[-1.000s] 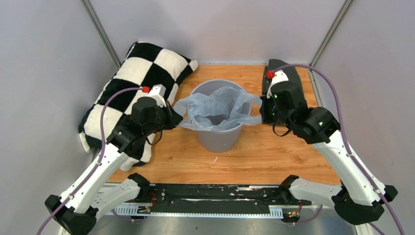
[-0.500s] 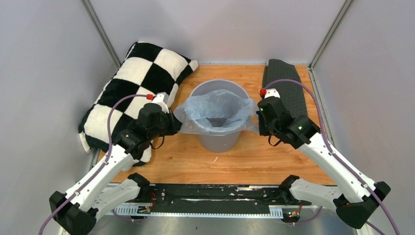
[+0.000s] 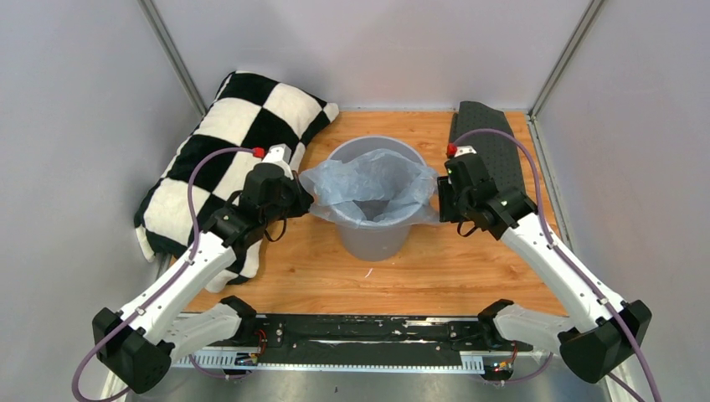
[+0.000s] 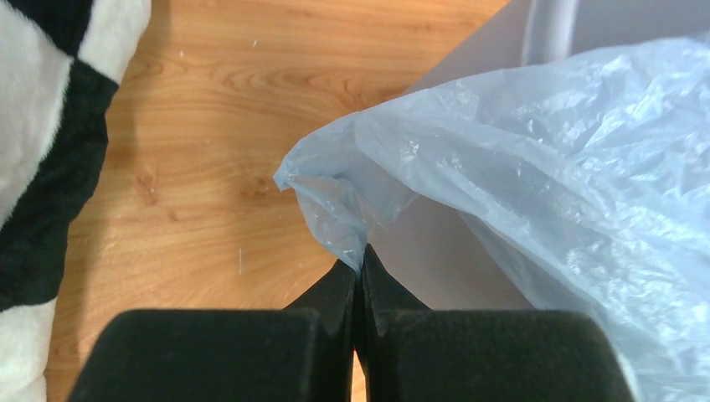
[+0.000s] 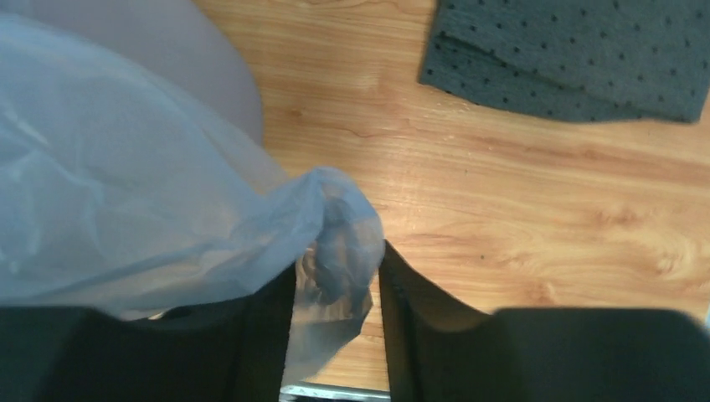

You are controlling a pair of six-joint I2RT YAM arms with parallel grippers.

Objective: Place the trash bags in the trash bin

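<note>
Now: left hand (image 4: 361,266) pinched shut on trash bag (image 3: 368,180) corner; right hand (image 5: 336,280) parted, bag's other corner loose between its fingers. Bag drapes over trash bin (image 3: 374,239) rim.

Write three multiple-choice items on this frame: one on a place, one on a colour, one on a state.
1. Where does the checkered pillow lie relative to the trash bin?
A. Left of it
B. Right of it
C. Inside it

2. What colour is the dotted cloth?
A. Red
B. Dark grey
C. Yellow

3. How is the left gripper?
A. Wide open
B. Shut on the pillow
C. Shut on the trash bag

Answers:
1 A, the top view shows the pillow left of the bin.
2 B, the right wrist view shows it dark grey.
3 C, the left wrist view shows the closed tips pinching the bag's corner.
</note>
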